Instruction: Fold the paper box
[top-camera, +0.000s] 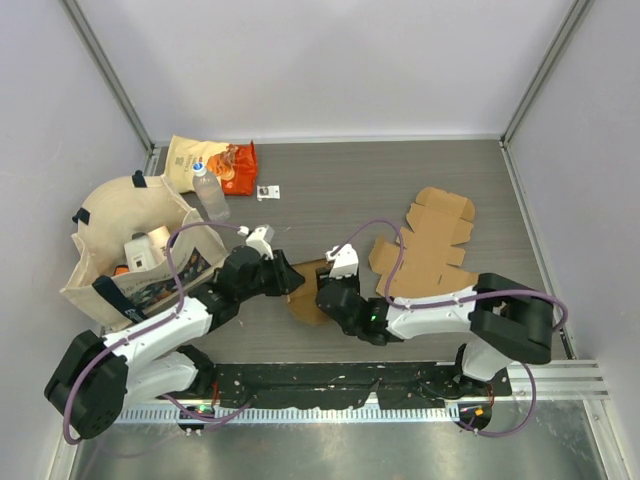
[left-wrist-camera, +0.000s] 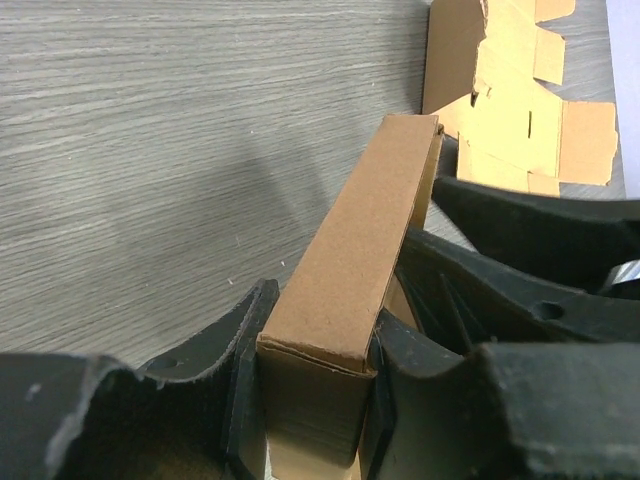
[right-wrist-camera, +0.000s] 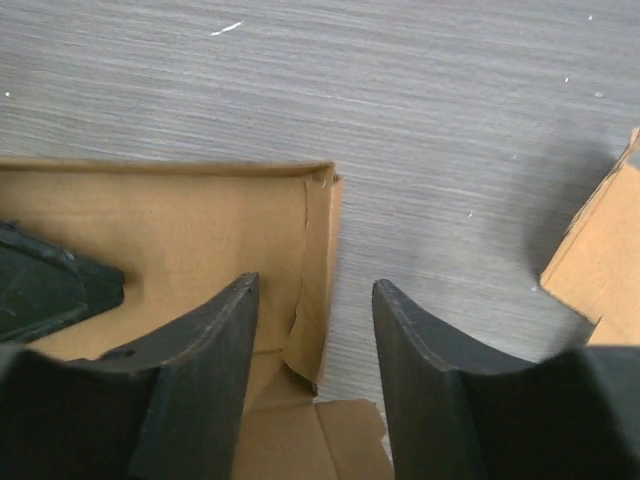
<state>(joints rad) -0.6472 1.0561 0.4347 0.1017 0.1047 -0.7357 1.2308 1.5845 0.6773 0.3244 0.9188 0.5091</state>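
The brown paper box (top-camera: 304, 308) lies partly folded between my two grippers at the table's near middle. My left gripper (top-camera: 289, 277) is shut on one raised long side wall of the box (left-wrist-camera: 350, 280), its fingers (left-wrist-camera: 245, 350) pressing both faces. My right gripper (top-camera: 322, 293) is open, its jaws straddling the box's upright end wall (right-wrist-camera: 318, 260), one finger (right-wrist-camera: 200, 350) inside the box and the other over bare table. The right gripper's black fingers (left-wrist-camera: 520, 240) show in the left wrist view beside the held wall. A loose flap (right-wrist-camera: 330, 440) lies flat below the end wall.
A flat unfolded cardboard blank (top-camera: 430, 240) lies right of the grippers, also in the left wrist view (left-wrist-camera: 510, 90). A canvas tote bag (top-camera: 135, 250) with items stands at left. A snack bag (top-camera: 215, 160), water bottle (top-camera: 210, 192) and small white tag (top-camera: 268, 192) lie behind.
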